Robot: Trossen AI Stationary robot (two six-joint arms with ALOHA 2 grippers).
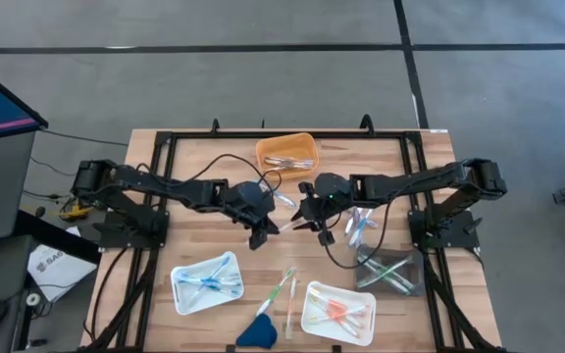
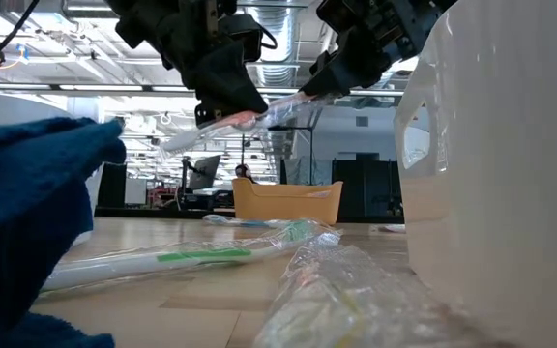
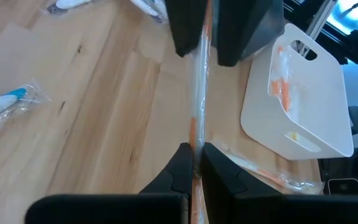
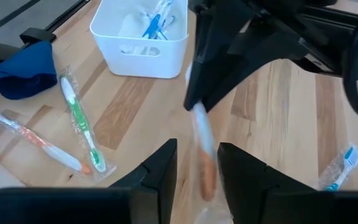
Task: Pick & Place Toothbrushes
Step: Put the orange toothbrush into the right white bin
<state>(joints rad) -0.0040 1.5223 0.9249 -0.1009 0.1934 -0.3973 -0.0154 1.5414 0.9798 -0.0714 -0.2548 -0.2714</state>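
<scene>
A wrapped orange toothbrush [image 1: 287, 224] hangs in the air between my two grippers over the middle of the table. My left gripper [image 1: 260, 233] is shut on it. My right gripper [image 1: 314, 218] faces it from the table's right. In the right wrist view its fingers [image 4: 160, 168] stand apart on either side of the toothbrush's orange end [image 4: 207, 179]; whether they touch it, I cannot tell. A green toothbrush [image 4: 79, 121] and another orange one [image 4: 42, 146] lie flat on the table near the front. My left gripper [image 3: 197, 165] pinches the wrapped orange toothbrush [image 3: 199, 93] between its two fingers, about mid-length [image 2: 245, 118]. It comes slanting down from the table's left. The toothbrush is lifted clear and slightly tilted. It sticks out of the hold toward my right gripper, with a wrapper end [image 2: 177, 145] trailing the other way.
An orange tray [image 1: 285, 152] stands at the far edge. A white tray with blue brushes [image 1: 207, 281] is near left, a white tray with orange ones [image 1: 338, 312] near right, and a clear tray [image 1: 392, 270] on the right. A blue cloth [image 1: 258, 333] lies at the near edge.
</scene>
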